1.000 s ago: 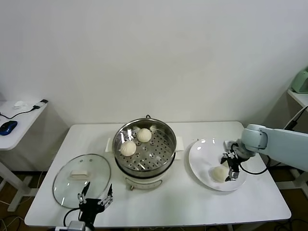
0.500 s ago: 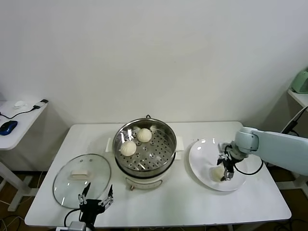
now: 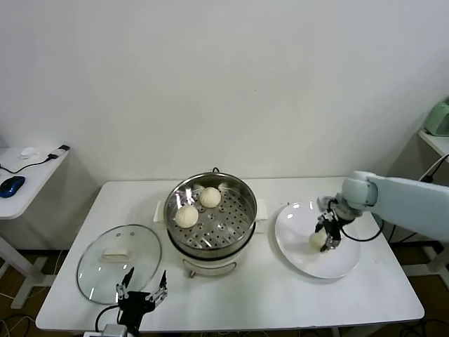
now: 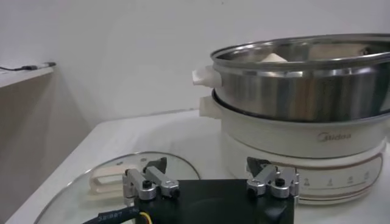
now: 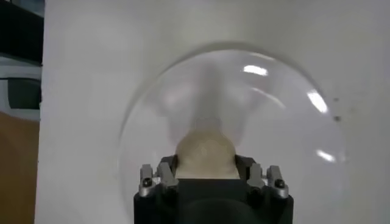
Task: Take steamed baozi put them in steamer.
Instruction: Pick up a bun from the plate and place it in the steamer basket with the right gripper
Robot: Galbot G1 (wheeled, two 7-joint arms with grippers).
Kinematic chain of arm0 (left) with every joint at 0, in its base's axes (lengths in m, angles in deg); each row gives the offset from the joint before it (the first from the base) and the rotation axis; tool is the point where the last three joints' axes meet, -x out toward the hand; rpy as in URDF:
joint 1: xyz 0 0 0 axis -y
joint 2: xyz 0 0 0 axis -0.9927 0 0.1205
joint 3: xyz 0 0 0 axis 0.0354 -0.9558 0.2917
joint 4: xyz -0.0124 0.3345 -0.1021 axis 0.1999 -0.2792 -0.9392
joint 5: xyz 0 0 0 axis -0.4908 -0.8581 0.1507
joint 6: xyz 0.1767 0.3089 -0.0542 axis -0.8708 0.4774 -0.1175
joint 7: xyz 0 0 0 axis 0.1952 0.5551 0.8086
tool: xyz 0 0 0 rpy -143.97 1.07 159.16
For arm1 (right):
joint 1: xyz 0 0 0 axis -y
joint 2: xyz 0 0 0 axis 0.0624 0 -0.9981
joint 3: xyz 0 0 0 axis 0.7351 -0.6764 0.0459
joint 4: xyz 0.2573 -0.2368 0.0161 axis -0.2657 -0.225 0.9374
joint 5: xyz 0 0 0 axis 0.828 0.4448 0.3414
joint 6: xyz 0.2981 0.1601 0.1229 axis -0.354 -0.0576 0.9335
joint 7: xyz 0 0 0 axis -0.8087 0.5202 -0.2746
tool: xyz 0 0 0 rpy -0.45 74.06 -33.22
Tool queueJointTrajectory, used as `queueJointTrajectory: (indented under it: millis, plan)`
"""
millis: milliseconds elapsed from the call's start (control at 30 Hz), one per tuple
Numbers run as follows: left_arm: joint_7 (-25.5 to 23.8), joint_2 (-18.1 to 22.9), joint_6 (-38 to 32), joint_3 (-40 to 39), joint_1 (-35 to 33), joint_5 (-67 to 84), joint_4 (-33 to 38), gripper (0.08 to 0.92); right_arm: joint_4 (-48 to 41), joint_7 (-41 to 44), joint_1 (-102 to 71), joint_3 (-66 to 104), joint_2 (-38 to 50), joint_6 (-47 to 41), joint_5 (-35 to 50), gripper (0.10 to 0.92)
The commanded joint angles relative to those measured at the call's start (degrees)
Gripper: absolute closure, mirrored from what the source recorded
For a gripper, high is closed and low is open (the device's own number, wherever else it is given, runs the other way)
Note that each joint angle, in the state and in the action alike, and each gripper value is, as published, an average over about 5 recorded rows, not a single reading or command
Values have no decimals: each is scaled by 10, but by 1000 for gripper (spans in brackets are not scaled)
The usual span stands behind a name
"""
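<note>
— What's changed with the bun (image 3: 318, 239) on the plate (image 3: 295, 246)?
— A second ago the right hand (image 3: 325, 237) stood spread beside it; now its fingers have closed in and pinch the bun's sides, and bun and hand sit nearer the plate's middle.
— Which way does it point?
— Dome up; it's round, no long axis.
— And the rest?
— Two buns (image 3: 186, 216) lie in the steamer (image 3: 238, 225) mid-worktop (image 3: 280, 295). The left hand (image 3: 143, 293) waits spread at the near edge, beside the glass lid (image 3: 91, 270).

Glass lid (image 3: 118, 263) on white table (image 3: 231, 298), white plate (image 3: 298, 249), blue mouse (image 3: 11, 185) on side desk (image 3: 31, 186).
</note>
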Motion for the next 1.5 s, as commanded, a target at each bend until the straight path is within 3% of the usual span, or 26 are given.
queueJointTrajectory:
  millis: [33,200,433,633,1000,1500]
  plan:
    - [0,0,0,0,1,0,-1,177,-22,87,234,-78,-93,88,53,380]
    - [0,-2,1,0,-1,0,4,177,-11,115,307,-20,-182,174,90,377]
    - [0,-3,3,1,2,1,5,177,132,114,281,39,-268,277,45,380]
    - [0,-4,2,3,1,1,3,177,175,102,175,48,-301,372,-82,380]
    - [1,-1,0,5,0,-1,-3,177,103,69,55,62,-326,405,-262,380]
    - [4,-1,-1,7,0,0,-8,177,24,19,-24,86,-359,418,-331,380]
